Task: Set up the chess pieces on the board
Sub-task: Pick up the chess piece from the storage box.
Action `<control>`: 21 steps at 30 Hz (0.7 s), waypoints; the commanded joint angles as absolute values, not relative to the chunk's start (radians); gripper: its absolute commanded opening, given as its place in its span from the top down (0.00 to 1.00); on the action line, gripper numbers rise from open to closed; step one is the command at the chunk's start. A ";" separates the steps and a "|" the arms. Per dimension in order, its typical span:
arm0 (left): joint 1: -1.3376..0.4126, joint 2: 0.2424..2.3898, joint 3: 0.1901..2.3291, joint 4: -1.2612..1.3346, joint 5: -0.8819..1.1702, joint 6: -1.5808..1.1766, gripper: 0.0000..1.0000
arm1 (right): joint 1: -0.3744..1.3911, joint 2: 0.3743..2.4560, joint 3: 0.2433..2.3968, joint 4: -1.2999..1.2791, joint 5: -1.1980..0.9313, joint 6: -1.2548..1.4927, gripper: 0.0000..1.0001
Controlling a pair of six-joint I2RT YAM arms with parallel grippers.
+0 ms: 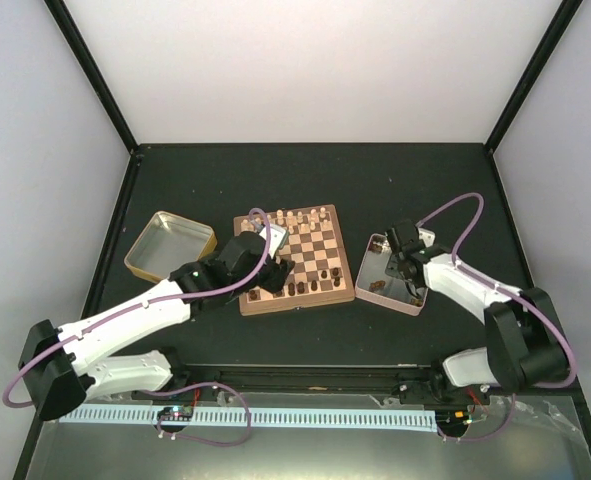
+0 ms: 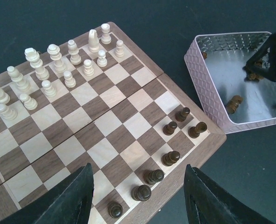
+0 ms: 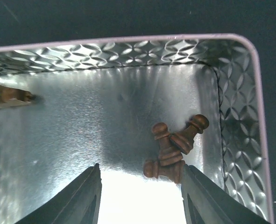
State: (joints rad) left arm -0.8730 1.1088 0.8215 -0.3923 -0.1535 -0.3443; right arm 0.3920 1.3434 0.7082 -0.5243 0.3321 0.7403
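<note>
The board (image 1: 297, 303) lies mid-table. Pale cream chess pieces (image 2: 58, 70) stand in two rows on its far side, and several dark pieces (image 2: 170, 157) stand along the near edge. My left gripper (image 2: 138, 169) hovers open over that near edge and holds nothing; from above it (image 1: 275, 265) sits at the board's left part. My right gripper (image 3: 140, 166) is open, low inside the pink-rimmed tray (image 3: 128, 39). Three dark pawns (image 3: 173, 149) lie heaped there, the lowest one touching the right finger (image 3: 203, 196).
A yellow-rimmed tin (image 1: 170, 245) stands left of the board. The pink-rimmed tray (image 1: 375, 290) is right of the board and holds more loose dark pieces (image 2: 234, 101), one by its left wall (image 3: 7, 97). White walls border the table at the back and sides.
</note>
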 commanded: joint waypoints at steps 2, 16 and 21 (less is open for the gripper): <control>-0.873 1.083 0.842 -0.401 -0.142 -0.351 0.45 | 0.385 1.434 0.749 -0.531 0.402 0.776 0.51; -0.873 1.090 0.839 -0.394 -0.119 -0.349 0.45 | 0.350 1.506 0.706 -0.448 0.313 0.779 0.58; -0.872 1.090 0.841 -0.395 -0.117 -0.351 0.45 | 0.341 1.509 0.700 -0.415 0.281 0.751 0.58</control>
